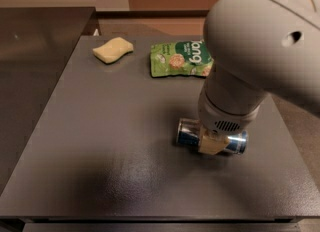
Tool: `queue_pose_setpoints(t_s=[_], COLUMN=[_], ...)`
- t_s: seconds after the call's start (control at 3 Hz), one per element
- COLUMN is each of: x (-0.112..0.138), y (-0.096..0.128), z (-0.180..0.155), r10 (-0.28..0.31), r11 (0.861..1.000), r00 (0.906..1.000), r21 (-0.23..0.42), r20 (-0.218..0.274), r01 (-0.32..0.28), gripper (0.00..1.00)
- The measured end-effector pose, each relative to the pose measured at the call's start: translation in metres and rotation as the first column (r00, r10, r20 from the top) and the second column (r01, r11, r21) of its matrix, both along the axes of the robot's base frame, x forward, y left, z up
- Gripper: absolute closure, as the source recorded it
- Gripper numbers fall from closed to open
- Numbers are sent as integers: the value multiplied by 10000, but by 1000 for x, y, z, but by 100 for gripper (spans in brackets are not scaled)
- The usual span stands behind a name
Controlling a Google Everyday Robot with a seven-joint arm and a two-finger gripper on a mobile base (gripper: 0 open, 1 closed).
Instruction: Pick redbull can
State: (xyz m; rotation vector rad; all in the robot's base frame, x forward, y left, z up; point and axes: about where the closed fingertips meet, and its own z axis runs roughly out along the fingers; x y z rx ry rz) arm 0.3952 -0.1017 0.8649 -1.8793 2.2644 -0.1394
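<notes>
Bulky pale-grey arm point(260, 66), dark hole point(292, 37), vented wrist point(227, 125); tan pincer point(212, 144) at redbull can point(187, 132).

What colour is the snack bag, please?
The snack bag is green, camera view; the gripper is at the redbull can.

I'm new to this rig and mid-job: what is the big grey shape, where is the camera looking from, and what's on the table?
The big grey shape is the robot's single arm. There is one camera, looking down at the dark table; where it is mounted is not known. At the arm's end, the tool is down over the redbull can, which lies on its side towards the right front. Whether it grips the can does not show. Farther back lie a green snack bag and a yellow sponge, both away from the tool.
</notes>
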Motion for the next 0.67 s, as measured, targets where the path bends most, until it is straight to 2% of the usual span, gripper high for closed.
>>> queue_pose_setpoints(t_s=[0.33, 0.67], x=[-2, -5], y=[14, 30], z=[36, 69], r10=[710, 1357], r11=[9974, 9907], r00=[9967, 9885], r21=[-127, -191], r20=[387, 673], r01=[-706, -1347], gripper=[100, 100])
